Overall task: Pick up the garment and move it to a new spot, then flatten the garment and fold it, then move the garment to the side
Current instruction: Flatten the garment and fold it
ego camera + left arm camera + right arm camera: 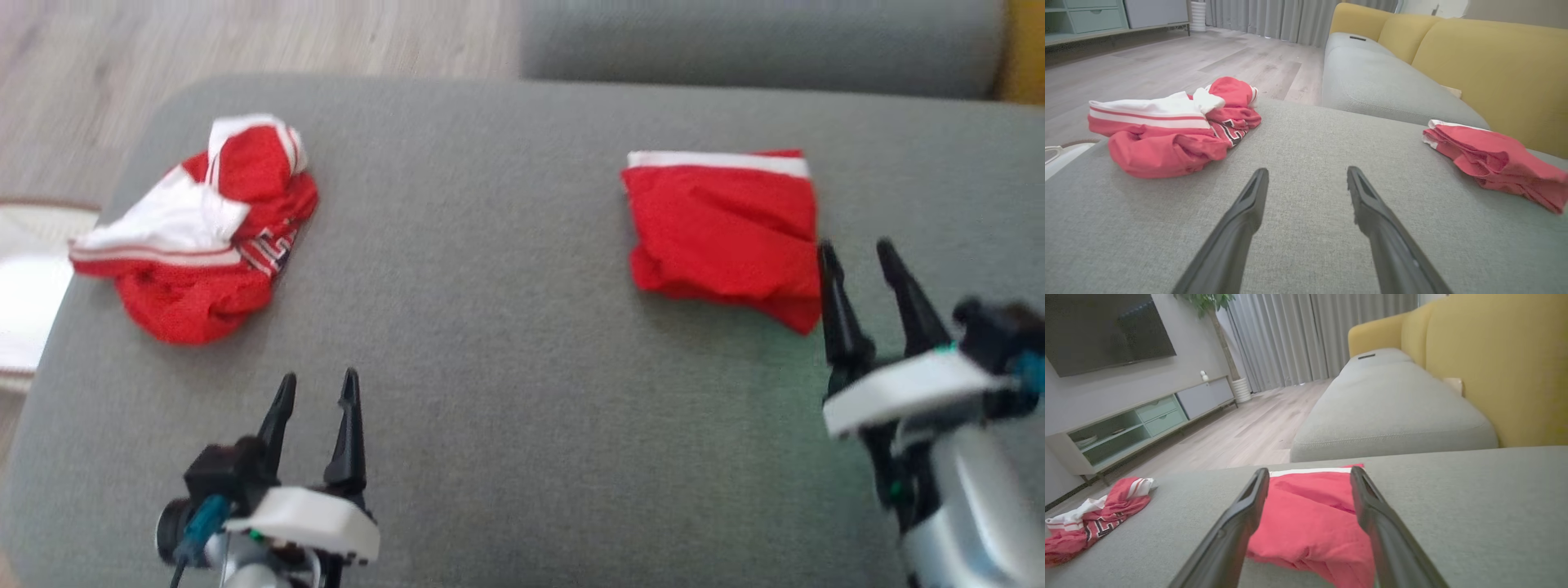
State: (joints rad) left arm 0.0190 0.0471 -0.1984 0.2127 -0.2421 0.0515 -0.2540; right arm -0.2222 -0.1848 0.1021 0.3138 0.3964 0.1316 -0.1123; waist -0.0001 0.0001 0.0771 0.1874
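Open shelf of TV cabinet (1106,437) holds pale dish-like item, too small to tell. Two red garments on grey sofa seat (506,327), well apart: folded red garment (722,229), white band along far edge, on my right; crumpled red-and-white garment (204,237) on my left. My two grippers: left gripper (318,376), jaws spread, gripping nothing, over seat; right gripper (856,245), jaws spread, gripping nothing, at folded garment's near right edge.

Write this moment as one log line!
folded red fabric garment: on grey fabric cushion | right gripper: open | left gripper: open
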